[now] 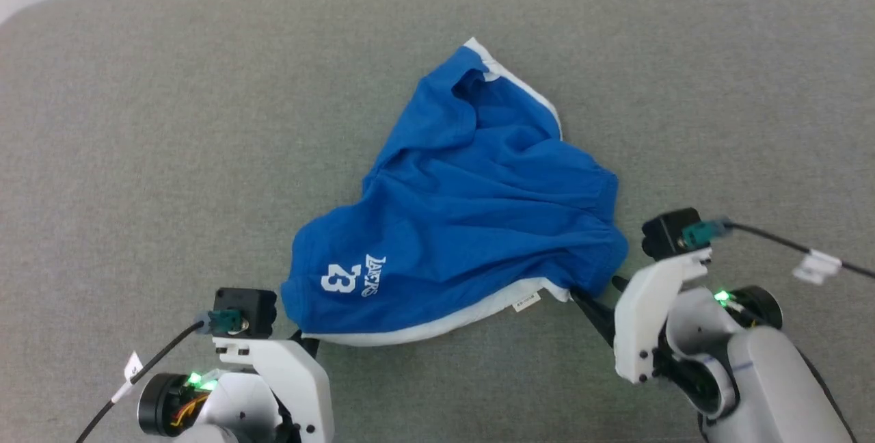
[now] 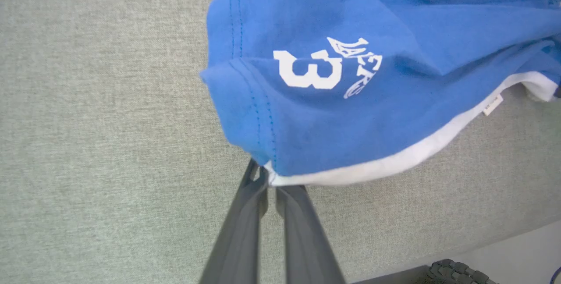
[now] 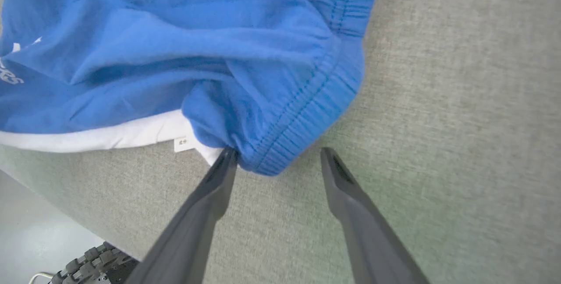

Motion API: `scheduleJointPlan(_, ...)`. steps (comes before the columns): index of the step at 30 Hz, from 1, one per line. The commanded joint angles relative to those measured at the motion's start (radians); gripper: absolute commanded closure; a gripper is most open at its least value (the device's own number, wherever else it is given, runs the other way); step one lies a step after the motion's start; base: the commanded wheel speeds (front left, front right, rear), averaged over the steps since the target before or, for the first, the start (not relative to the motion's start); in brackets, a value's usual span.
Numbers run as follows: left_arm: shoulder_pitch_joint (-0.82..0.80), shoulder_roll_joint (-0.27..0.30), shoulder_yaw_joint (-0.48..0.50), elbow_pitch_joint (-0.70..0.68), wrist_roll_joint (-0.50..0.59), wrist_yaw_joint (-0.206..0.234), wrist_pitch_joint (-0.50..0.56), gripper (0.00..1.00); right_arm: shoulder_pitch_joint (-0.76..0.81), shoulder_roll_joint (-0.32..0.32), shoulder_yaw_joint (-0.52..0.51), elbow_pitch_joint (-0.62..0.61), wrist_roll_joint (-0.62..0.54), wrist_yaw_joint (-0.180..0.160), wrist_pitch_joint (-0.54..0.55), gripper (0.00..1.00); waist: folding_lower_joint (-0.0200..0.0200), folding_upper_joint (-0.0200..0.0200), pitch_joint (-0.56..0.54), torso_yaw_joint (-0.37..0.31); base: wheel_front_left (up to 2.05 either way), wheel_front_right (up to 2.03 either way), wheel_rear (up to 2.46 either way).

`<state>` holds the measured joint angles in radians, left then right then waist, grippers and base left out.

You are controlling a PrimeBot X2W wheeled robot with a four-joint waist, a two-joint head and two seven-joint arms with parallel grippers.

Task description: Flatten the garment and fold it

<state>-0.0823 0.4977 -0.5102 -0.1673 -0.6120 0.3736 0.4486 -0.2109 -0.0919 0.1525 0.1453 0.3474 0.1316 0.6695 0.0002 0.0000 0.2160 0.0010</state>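
Left gripper (image 2: pixel 268 178), at the lower middle of its wrist view, has its two fingers pressed together on the white-trimmed hem corner of the one garment (image 1: pixel 465 224). Right gripper (image 3: pixel 280 157) holds its two fingers apart, and one finger touches the elastic waist corner. This garment lies crumpled in the middle of the gray surface (image 1: pixel 137 122), showing one white print (image 1: pixel 352 277) and one small tag (image 1: pixel 526 303).

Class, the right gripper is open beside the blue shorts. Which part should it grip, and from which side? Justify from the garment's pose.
Best grip the elastic waistband corner of the shorts, coming in low from the robot's side. It juts toward the open right gripper, opposite the hem corner the left gripper pinches.
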Motion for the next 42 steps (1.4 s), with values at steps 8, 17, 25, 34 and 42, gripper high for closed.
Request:
scheduleJointPlan(8,-0.01,0.007,0.0,-0.015,0.011,0.007,-0.007,1.0,-0.107,-0.007,0.059,0.205,0.014,-0.001,0.187,0.0,-0.0002,0.0,0.028,0.023,0.0,0.0,0.0)
scheduleJointPlan(17,0.003,0.013,0.001,-0.002,-0.002,0.004,-0.005,1.0,-0.103,-0.02,0.096,0.215,0.062,-0.001,0.308,1.0,-0.0002,0.0,0.003,0.022,0.0,0.0,0.0)
scheduleJointPlan(25,-0.007,0.056,0.01,-0.027,0.004,-0.004,0.014,1.0,-0.095,-0.075,0.102,0.069,0.105,-0.001,0.261,1.0,-0.0002,0.0,-0.076,0.016,0.0,0.0,0.0)
scheduleJointPlan(34,-0.189,0.157,0.053,-0.097,0.01,-0.075,0.109,1.0,-0.188,-0.135,0.039,-0.095,0.16,-0.001,0.273,1.0,-0.0002,0.0,-0.145,-0.001,0.0,0.0,0.0)
scheduleJointPlan(42,-0.592,0.127,0.072,0.027,-0.006,-0.215,0.175,1.0,-0.495,-0.161,-0.033,-0.05,0.184,-0.001,0.261,1.0,-0.0002,0.0,-0.072,-0.003,0.0,0.0,0.0)
